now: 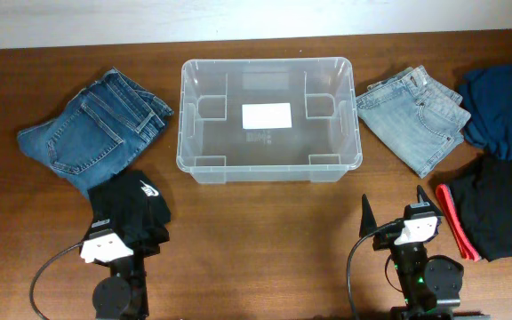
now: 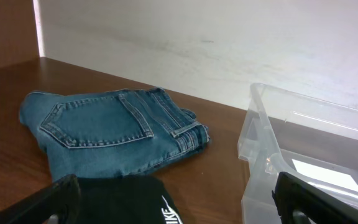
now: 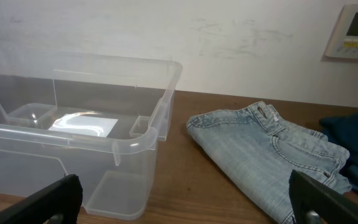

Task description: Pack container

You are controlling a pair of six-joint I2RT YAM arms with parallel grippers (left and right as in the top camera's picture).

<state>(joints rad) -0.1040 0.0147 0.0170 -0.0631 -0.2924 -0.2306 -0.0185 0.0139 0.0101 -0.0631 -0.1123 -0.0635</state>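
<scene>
The clear plastic container (image 1: 268, 167) stands empty at the table's back centre, a white label (image 1: 266, 116) on its floor. It also shows in the left wrist view (image 2: 263, 118) and the right wrist view (image 3: 123, 143). My left gripper (image 1: 130, 233) is open, low at the front left, over a folded black shirt (image 1: 130, 203) with white lettering (image 2: 129, 202). My right gripper (image 1: 396, 206) is open and empty at the front right, over bare table between the container and light blue jeans (image 1: 412, 118).
Dark blue folded jeans (image 1: 94, 131) lie left of the container (image 2: 110, 134). Light jeans (image 3: 272, 155), a navy garment (image 1: 505, 108) and a black garment with a red band (image 1: 494, 209) lie on the right. A wall panel (image 3: 353, 31) hangs behind.
</scene>
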